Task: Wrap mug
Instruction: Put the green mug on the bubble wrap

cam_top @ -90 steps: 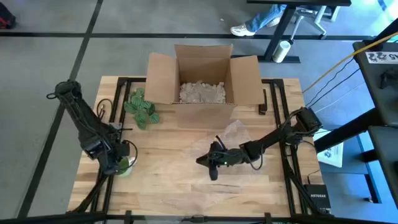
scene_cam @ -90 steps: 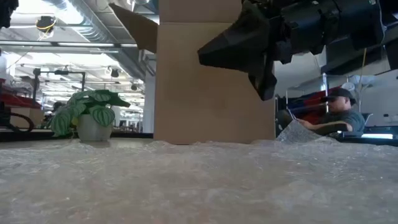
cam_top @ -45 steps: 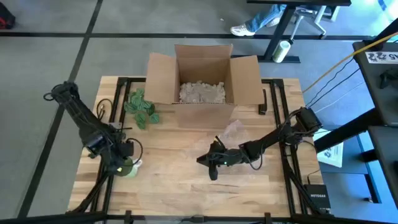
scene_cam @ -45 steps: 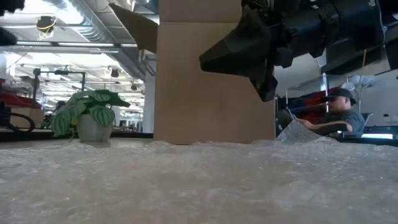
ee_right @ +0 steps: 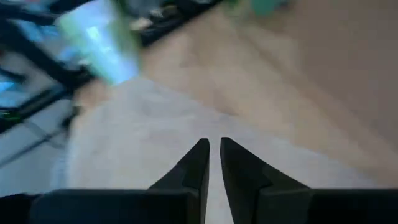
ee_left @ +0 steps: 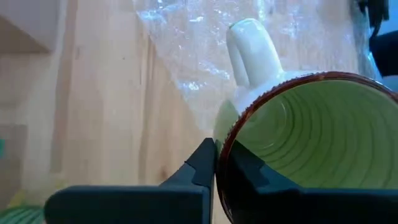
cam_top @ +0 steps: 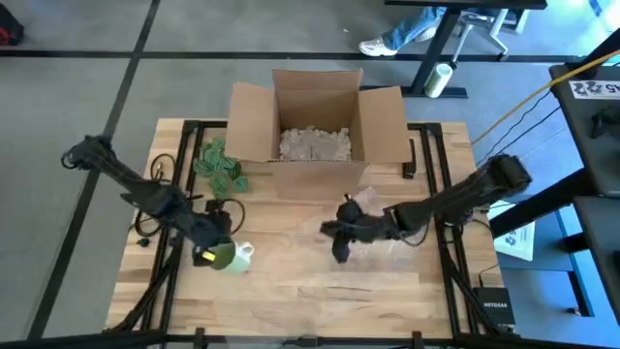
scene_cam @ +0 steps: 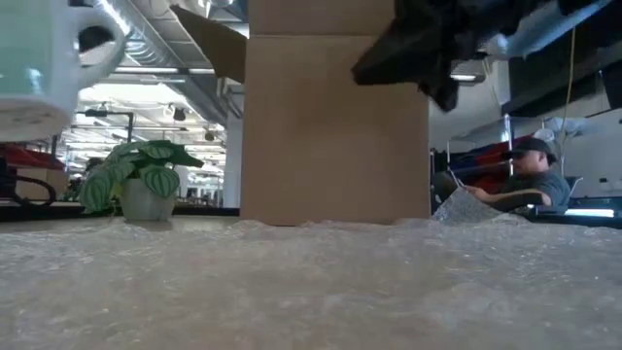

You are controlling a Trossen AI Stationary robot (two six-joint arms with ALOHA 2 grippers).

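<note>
Cardboard box (cam_top: 320,121), qty 1, flaps open, at far-centre of wooden table (cam_top: 291,271); contents: pale crumpled packing fill (cam_top: 314,143) covering its floor. Green mug (cam_top: 227,256), qty 1, white handle, glossy green inside w/ ridged rings, nothing in it; held off the table over the near-left part, tilted on its side in the high view, seen raised at upper left in the low view. Left claw (cam_top: 208,248) pinches the mug rim, one finger inside and one outside per left wrist view. Bubble wrap (cam_top: 373,218), qty 1 clear sheet, lies flat on the table from centre toward the right, in front of the box; mug is apart from it. Right claw (cam_top: 339,238) hangs over the sheet near centre, fingers pressed nearly together, nothing between them. Potted plant (cam_top: 219,167), qty 1, green leaves, pale pot, stands left of the box. Arms: 2. Person (scene_cam: 533,180), qty 1, seated beyond the table in low view.
</note>
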